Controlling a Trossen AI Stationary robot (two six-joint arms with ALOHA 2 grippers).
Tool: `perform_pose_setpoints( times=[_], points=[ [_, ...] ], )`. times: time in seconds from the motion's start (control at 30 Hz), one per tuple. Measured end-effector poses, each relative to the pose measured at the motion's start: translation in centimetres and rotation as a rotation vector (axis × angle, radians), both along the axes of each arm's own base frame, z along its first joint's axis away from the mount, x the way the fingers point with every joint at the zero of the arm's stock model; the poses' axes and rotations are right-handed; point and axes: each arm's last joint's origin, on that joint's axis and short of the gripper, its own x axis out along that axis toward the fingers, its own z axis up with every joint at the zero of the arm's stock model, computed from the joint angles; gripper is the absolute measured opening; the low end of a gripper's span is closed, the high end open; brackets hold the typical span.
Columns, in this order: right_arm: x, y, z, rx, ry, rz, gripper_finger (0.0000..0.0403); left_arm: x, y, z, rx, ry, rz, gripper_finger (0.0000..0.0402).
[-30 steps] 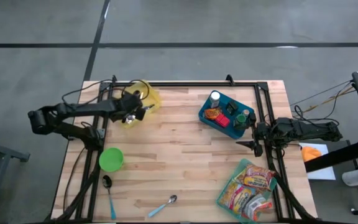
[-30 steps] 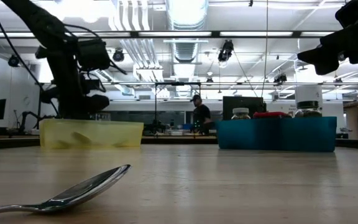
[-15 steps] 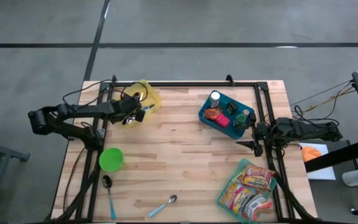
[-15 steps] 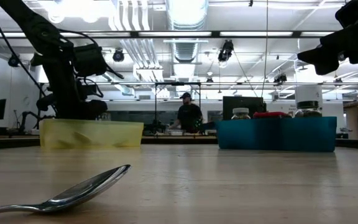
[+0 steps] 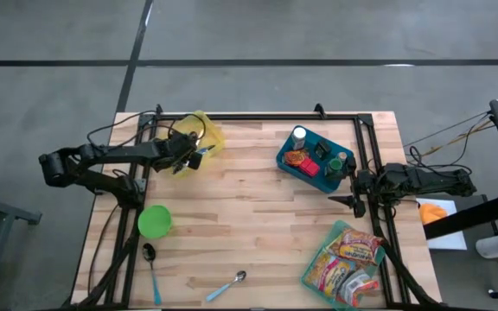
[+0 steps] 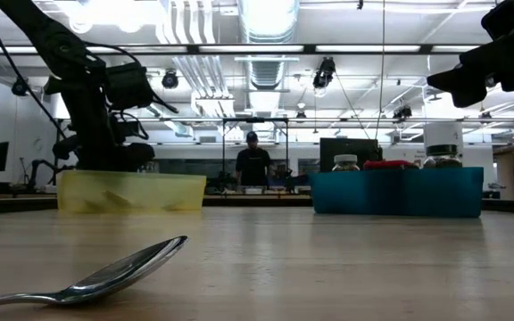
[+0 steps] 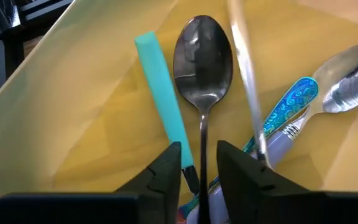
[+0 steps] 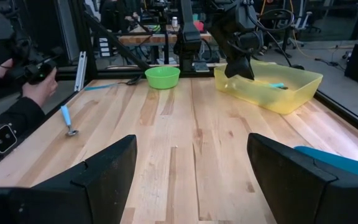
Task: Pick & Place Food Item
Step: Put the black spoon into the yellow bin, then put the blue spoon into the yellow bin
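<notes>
A strip-lit workshop hall, one person [image 6: 253, 165] standing far behind, frames a pale wooden worktop [image 5: 258, 225] where two dark arms sort cutlery and groceries. The left gripper [image 7: 199, 155] hangs inside the yellow bin [image 5: 210, 134], its fingers [image 7: 169, 165] parted either side of a dark spoon's [image 7: 202, 56] thin handle and not visibly pressing it, so the spoon looks released and resting on the bin floor straight ahead of the fingertips. The right gripper [image 8: 191, 168] waits with its fingers spread wide and nothing between them, well across the worktop from the left one and just beside the blue bin [image 5: 301, 175].

No food item is in either gripper; a bag of snack packets [image 5: 348, 255] lies near the right gripper.

To finish the drop cleanly, the left gripper would best widen a little more and rise straight up, so that neither finger drags the handle or snags the neighbouring cutlery.

The count: beside the dark spoon in the bin, one teal handle, one patterned blue handle and one silver spoon with a lavender handle; a pale streak there is a fourth piece. Well below the left gripper on the open worktop lie one green bowl [image 5: 155, 221] and two loose spoons, one dark-bowled [image 5: 151, 263], one silver [image 5: 227, 286].
</notes>
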Motion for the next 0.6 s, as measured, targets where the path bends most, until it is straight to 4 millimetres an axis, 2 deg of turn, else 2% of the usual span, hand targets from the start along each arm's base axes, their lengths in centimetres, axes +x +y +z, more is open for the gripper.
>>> perform_pose_setpoints(
  times=[0.13,0.33,0.6],
  points=[
    [0.0,0.0,0.0,-0.001,0.0,0.0,0.0303,0.0,0.0,0.0,0.001,-0.001,0.0,0.0124],
    [0.0,0.0,0.0,0.0,0.0,0.0,0.0303,0.2,0.1,0.4,0.005,-0.008,-0.001,0.0128],
    [0.0,0.0,0.0,-0.001,0.0,0.0,0.0303,1.4,0.5,2.6,0.032,-0.005,-0.006,0.0128]
  ],
)
